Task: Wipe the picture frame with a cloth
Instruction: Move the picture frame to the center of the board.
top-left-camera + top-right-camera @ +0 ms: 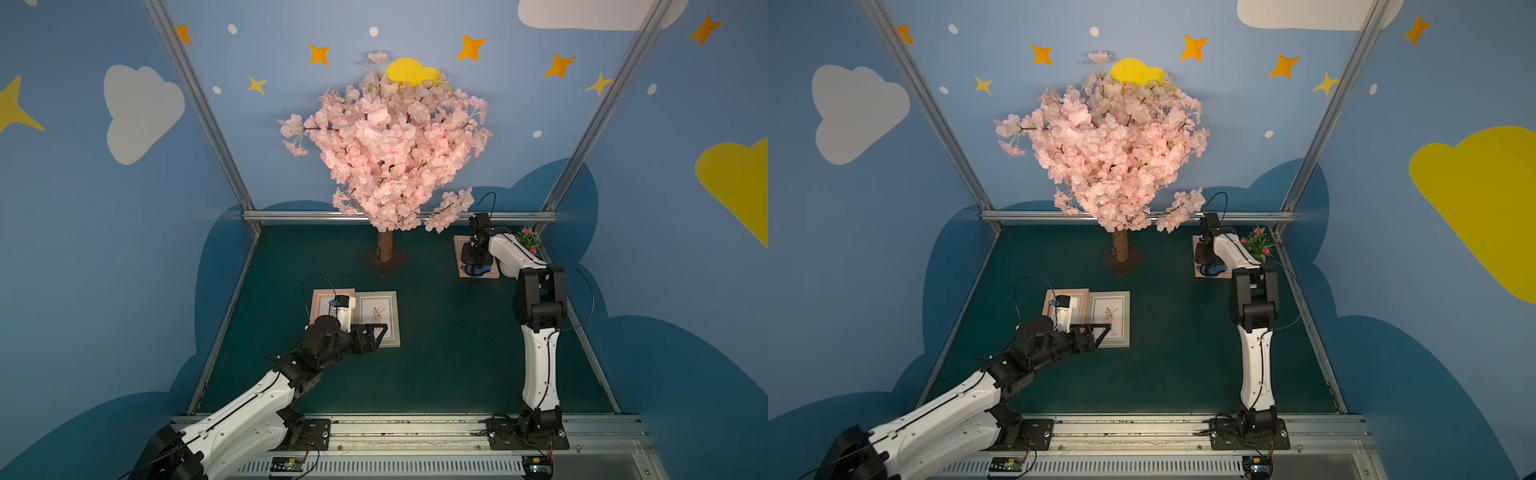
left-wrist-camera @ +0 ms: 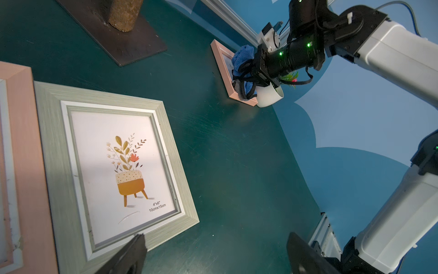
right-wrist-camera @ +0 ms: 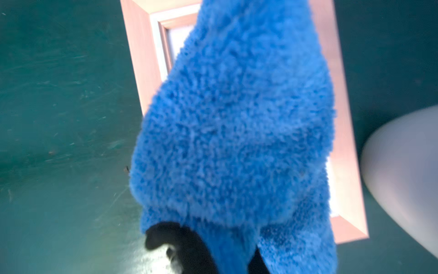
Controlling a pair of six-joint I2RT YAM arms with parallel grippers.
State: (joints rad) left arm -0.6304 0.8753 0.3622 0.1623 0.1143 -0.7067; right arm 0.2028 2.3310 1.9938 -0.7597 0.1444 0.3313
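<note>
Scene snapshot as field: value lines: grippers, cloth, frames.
right gripper: shut on the cloth, over the far pink frame
cloth: blue, bunched, hiding most of that frame's glass
left gripper: open, empty, above the grey frame, at its near edge
other frames: grey frame and second pink frame side by side, uncovered
nearby: white pot beside the far pink frame

The blue plush microfibre cloth (image 3: 237, 130) is gathered into a thick, fluffy bunch with its pile facing outward; it sits on the pink rectangular picture frame (image 1: 458, 254), covering most of the glass; in both top views only a small blue fold shows at the frame's near end. The frame lies flat on the dark green tabletop (image 1: 436, 353) at far right, long sides running near to far; a white inner border shows beside the cloth.
</note>
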